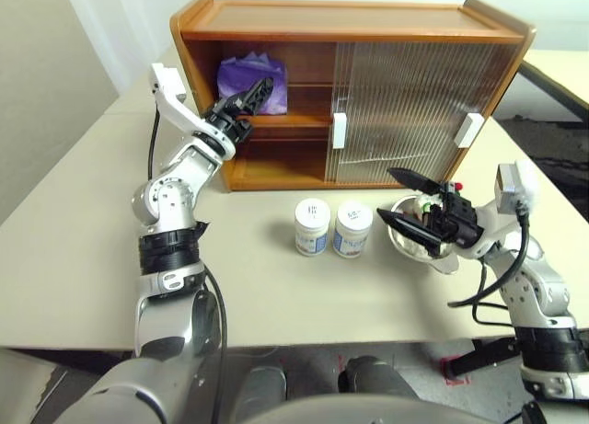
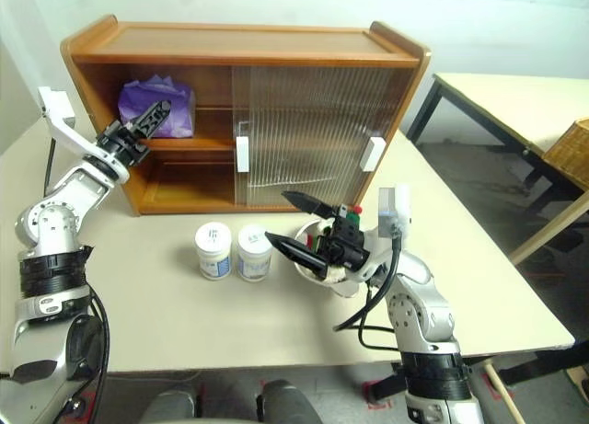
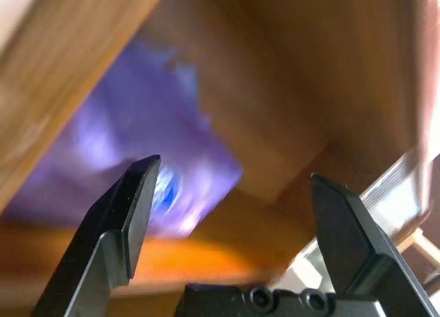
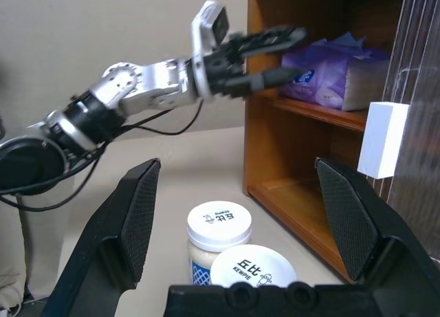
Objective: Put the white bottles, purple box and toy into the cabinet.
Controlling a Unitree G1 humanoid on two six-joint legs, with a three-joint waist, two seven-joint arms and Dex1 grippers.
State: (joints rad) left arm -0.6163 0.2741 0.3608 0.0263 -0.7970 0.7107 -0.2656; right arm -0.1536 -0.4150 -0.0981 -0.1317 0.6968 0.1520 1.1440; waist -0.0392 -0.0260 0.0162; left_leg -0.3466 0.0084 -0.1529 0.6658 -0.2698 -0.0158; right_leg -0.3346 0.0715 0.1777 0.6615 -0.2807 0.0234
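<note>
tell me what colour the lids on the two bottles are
White, on both white bottles; clearest in the right wrist view.

A pale beige table (image 1: 83, 258) carries the wooden cabinet (image 1: 350, 24) at its back. In front stand two white bottles — one (image 1: 312, 226) just beside the other (image 1: 353, 229) — with a steel bowl (image 1: 401, 238) to their right. The purple box (image 1: 250, 79) lies on the cabinet's upper shelf (image 1: 285, 121).

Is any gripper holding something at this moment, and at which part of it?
Nothing is held. The left gripper is open just in front of the purple box, which lies on the cabinet's upper shelf; the right gripper is open too.
</note>
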